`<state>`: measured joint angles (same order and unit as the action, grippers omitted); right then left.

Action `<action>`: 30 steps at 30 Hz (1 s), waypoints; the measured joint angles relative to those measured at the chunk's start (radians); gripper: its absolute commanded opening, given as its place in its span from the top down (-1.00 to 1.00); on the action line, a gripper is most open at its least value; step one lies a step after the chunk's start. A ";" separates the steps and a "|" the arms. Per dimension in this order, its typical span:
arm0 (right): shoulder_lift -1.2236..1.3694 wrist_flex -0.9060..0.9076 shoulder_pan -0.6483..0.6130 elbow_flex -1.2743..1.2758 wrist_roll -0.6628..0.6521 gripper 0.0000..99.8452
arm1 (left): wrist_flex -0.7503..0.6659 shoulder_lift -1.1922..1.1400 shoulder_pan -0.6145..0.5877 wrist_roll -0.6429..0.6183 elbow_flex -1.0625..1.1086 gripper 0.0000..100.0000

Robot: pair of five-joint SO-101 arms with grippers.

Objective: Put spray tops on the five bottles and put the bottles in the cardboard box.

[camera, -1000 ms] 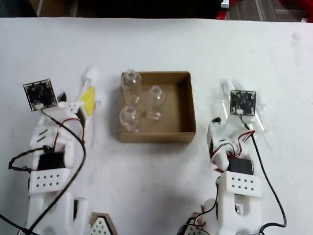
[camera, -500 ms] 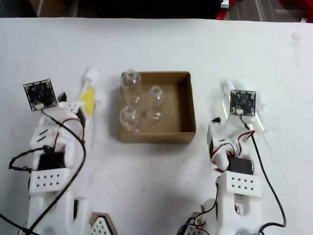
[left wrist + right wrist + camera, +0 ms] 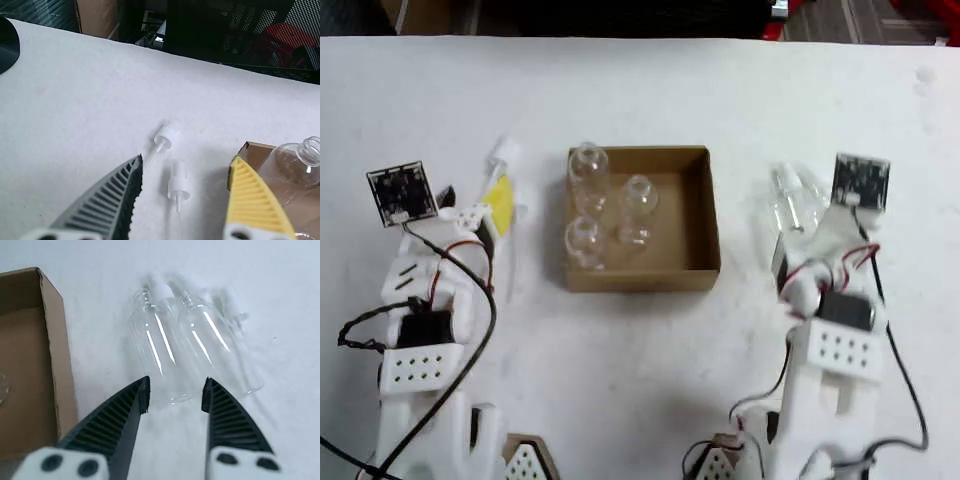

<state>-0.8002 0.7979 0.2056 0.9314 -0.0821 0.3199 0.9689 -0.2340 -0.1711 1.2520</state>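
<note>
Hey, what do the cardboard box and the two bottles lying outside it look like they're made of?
Cardboard box: brown, matte paperboard, with raw cut edges. Two bottles: clear and glossy, with bright streak reflections; plastic or glass, the look leaves that open.

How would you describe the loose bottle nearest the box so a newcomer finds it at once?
Start at the cardboard box in the middle of the table. On the right arm's side of it, two clear bottles without tops lie side by side, just ahead of the right gripper. The target bottle is the one of the pair closer to the box wall; its neighbour lies farther out.
</note>
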 measured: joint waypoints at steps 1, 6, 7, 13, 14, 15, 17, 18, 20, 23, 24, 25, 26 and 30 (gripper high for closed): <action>0.049 0.017 0.000 -0.049 -0.003 0.69 | 0.000 0.000 0.000 0.000 0.000 0.46; 0.341 0.143 0.003 -0.344 -0.121 0.69 | 0.000 0.000 0.000 0.000 0.000 0.46; 0.405 0.175 0.003 -0.417 -0.147 0.69 | 0.000 0.000 0.000 0.000 0.000 0.46; 0.790 0.370 0.002 -0.884 -0.265 0.70 | 0.000 0.000 0.000 0.000 0.000 0.46; 0.858 0.402 -0.005 -0.965 -0.279 0.70 | 0.000 0.000 0.000 0.000 0.000 0.46; 0.924 0.431 -0.012 -1.045 -0.292 0.70 | 0.000 0.000 0.000 0.000 0.000 0.46; 1.054 0.494 -0.037 -1.208 -0.304 0.70 | 0.000 0.000 0.000 0.000 0.000 0.46; 1.120 0.529 -0.049 -1.292 -0.308 0.70 | 0.000 0.000 0.000 0.000 0.000 0.46; 1.246 0.597 -0.074 -1.458 -0.311 0.70 | 0.000 0.000 0.000 0.000 0.000 0.46; 1.436 0.680 -0.101 -1.706 -0.311 0.70 | 0.000 0.000 0.000 0.000 0.000 0.46; 1.496 0.701 -0.109 -1.786 -0.311 0.70 | 0.000 0.000 0.000 0.000 0.000 0.46; 1.557 0.720 -0.114 -1.866 -0.315 0.70 | 0.000 0.000 0.000 0.000 0.000 0.46; 1.616 0.738 -0.117 -1.946 -0.316 0.70 | 0.000 0.000 0.000 0.000 0.000 0.46; 1.821 0.809 -0.118 -2.228 -0.318 0.70 | 0.000 0.000 0.000 0.000 0.000 0.46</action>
<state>1.0211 1.6065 0.0875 -1.2965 -0.3997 0.3199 0.9689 -0.2340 -0.1711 1.2520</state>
